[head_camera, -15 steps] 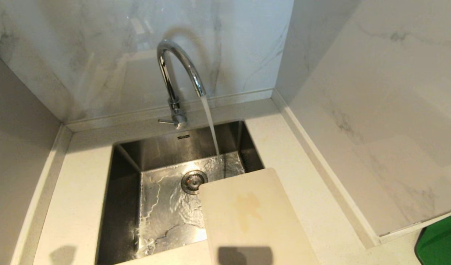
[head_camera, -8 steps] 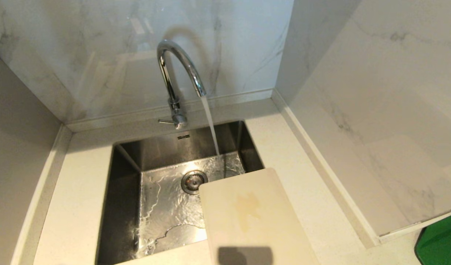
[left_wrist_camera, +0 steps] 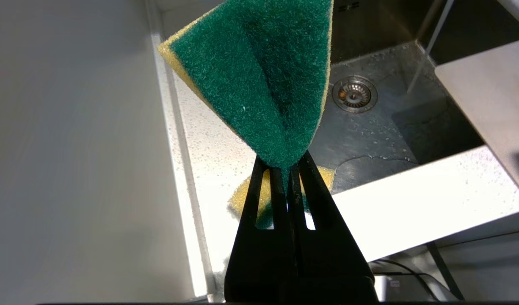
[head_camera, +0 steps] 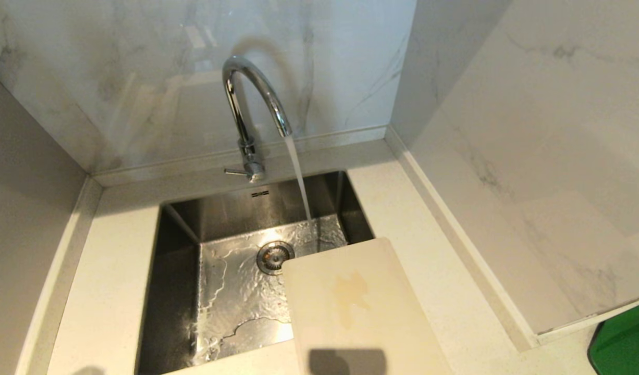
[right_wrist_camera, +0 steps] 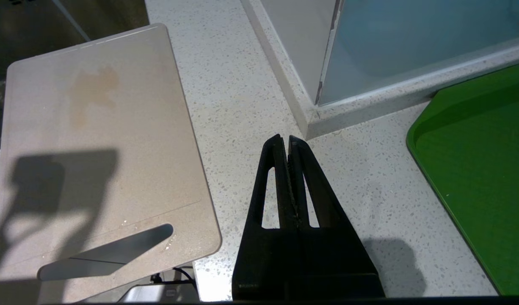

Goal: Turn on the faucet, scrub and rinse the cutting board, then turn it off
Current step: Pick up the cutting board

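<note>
Nearest the robot, the left gripper (left_wrist_camera: 285,169) has its black jaws clamped tight on a folded green-and-yellow scouring sponge (left_wrist_camera: 259,80), pinched near the fold so the green faces fan outward above the fingertips. It hangs over the near counter strip beside the sink's left side and is out of the head view. The right gripper (right_wrist_camera: 288,146) is parked over the speckled white countertop (right_wrist_camera: 242,106), jaws pressed together on nothing, with a flat green tray (right_wrist_camera: 475,178) just beside it.

The large cream-white plastic cutting board (head_camera: 356,312) lies flat, bridging the sink's near right corner: its far end overhangs the basin, its slot handle (right_wrist_camera: 107,252) sits at the near end over the counter edge. A faint yellowish stain (head_camera: 351,297) is unscrubbed.

Beyond it, the stainless steel sink basin (head_camera: 184,291) is wet, water pooling round the round drain strainer (head_camera: 274,256). At the back, the tall chrome gooseneck faucet (head_camera: 249,99) is running; its stream lands on the basin floor just past the board's far edge, not on the board.

Judged risks:
- Scrubbing pressure on the overhanging end could tip or slide the board into the basin (nothing steadies it).
- The narrow pinch may let the sponge twist or pull free under friction.
- The stream misses the board, so rinsing needs repositioning
</note>
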You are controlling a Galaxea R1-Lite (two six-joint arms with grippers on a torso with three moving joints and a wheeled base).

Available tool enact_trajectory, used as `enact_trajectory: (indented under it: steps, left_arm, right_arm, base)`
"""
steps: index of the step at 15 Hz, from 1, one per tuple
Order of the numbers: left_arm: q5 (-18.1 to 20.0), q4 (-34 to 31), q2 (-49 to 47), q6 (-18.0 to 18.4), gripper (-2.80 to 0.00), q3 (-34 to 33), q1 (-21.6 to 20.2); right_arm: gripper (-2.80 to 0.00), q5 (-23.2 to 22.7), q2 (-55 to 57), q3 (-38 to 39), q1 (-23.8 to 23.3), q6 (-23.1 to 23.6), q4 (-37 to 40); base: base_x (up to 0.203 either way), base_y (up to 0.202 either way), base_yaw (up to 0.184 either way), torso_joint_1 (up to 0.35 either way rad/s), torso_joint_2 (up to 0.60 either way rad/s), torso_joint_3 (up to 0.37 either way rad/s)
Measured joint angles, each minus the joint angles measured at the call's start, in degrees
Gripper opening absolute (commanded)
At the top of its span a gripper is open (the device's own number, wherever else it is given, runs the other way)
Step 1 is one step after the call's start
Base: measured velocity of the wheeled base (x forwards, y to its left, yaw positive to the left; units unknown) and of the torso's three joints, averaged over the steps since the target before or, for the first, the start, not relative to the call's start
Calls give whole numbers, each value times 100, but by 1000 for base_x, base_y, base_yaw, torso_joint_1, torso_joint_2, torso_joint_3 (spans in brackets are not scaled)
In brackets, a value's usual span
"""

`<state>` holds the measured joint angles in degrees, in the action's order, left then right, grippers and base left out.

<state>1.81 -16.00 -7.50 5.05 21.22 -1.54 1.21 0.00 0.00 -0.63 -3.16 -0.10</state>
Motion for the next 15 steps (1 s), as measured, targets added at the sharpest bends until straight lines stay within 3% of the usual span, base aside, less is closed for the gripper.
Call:
enact_trajectory:
  steps: [10, 15]
  left_arm:
    - [72, 456, 742, 75, -280, -1451, 49]
    - [23, 622, 757, -167, -280, -1735, 49]
  right_arm:
    - [-280, 2, 0, 0, -2, 2, 0]
    - [-280, 2, 0, 0, 0, 1, 0]
  base:
    - [0, 0, 0, 0, 0, 0]
    - [0, 0, 0, 0, 0, 0]
